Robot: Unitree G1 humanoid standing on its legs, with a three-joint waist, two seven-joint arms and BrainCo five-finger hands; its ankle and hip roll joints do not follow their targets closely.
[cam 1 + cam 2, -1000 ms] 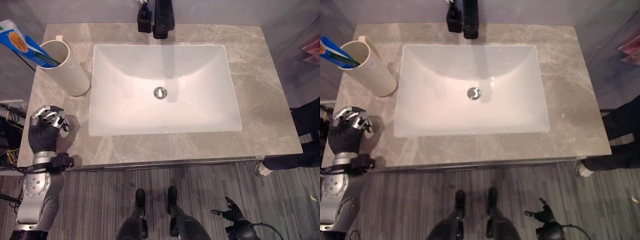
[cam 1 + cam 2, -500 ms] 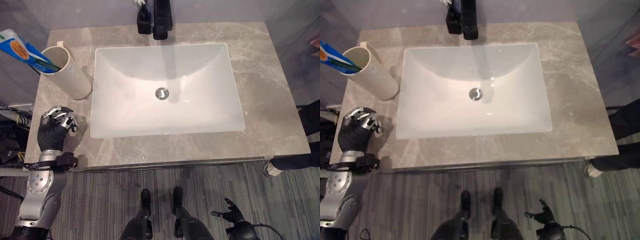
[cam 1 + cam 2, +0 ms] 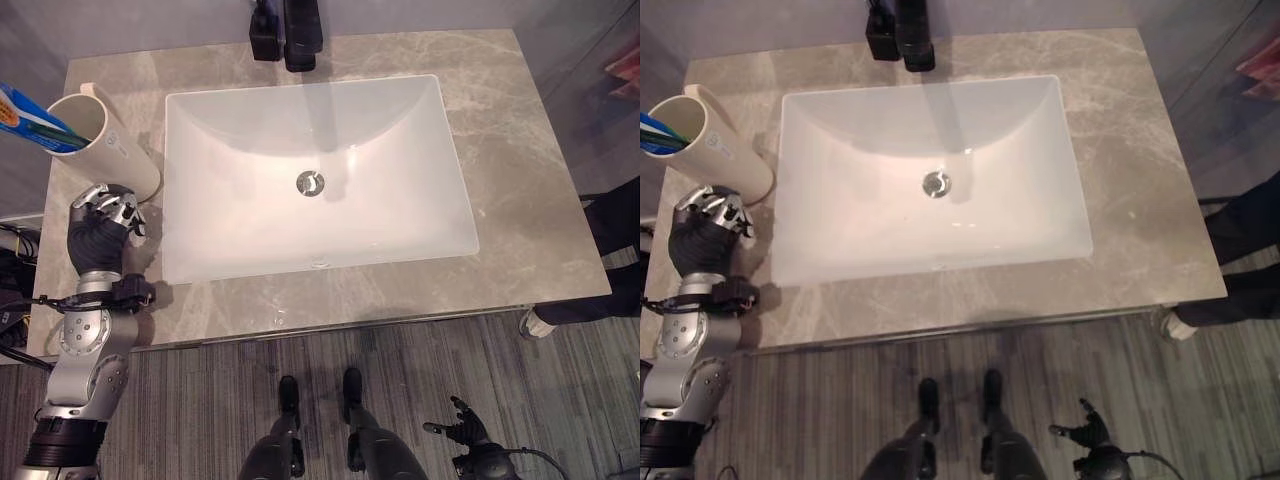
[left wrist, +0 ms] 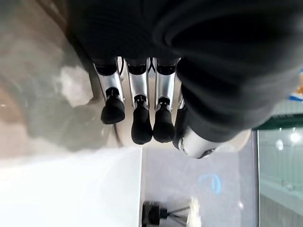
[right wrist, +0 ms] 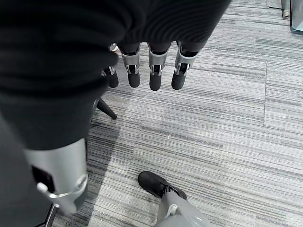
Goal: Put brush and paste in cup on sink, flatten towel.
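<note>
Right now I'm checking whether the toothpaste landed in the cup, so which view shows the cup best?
The left eye view: the cream cup stands on the counter with the blue toothpaste tube sticking out. The right eye view cuts the tube at its edge. The left wrist view shows a blurred pale part past the left hand.

A cream plastic cup point(image 3: 118, 150) stood on the grey marble counter point(image 3: 520, 170) at its left edge, beside the white rectangular basin point(image 3: 310, 180); a black tap point(image 3: 300, 35) stood behind it.

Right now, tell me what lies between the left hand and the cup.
Nothing: in the left eye view the fingers of the left hand reach the side of the cup, which holds the toothpaste.
</note>
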